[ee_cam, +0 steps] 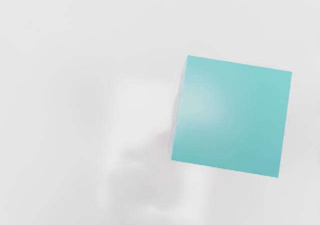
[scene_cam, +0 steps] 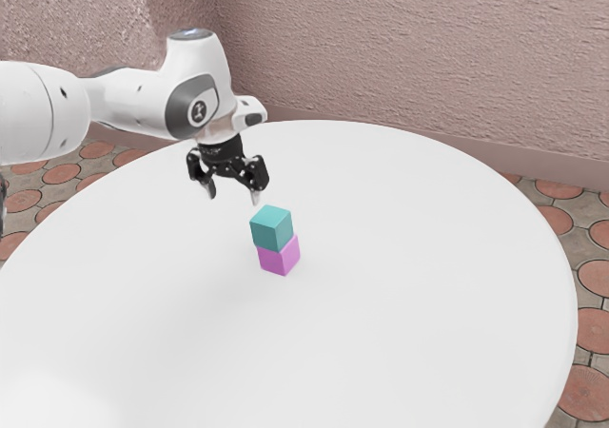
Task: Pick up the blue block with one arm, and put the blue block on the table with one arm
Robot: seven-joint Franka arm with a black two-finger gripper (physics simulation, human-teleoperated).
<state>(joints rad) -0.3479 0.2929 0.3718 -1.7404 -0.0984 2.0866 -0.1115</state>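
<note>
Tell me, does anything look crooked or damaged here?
Slightly crooked, perhaps: the blue-green block doesn't line up with the pink block beneath; the lower one's edge juts out on the exterior view's right. I see no damage.

Exterior cam's back beside the arm (scene_cam: 133, 100), angled down; wrist cam's close, facing pretty much straight down. Both catch table (scene_cam: 428, 276) and teal block (scene_cam: 272, 228).

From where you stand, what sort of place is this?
Perhaps a patio or courtyard, though I can't be certain: the floor is round reddish tiles set in grey, the walls are rough pinkish plaster, and a round white table stands before them.
</note>
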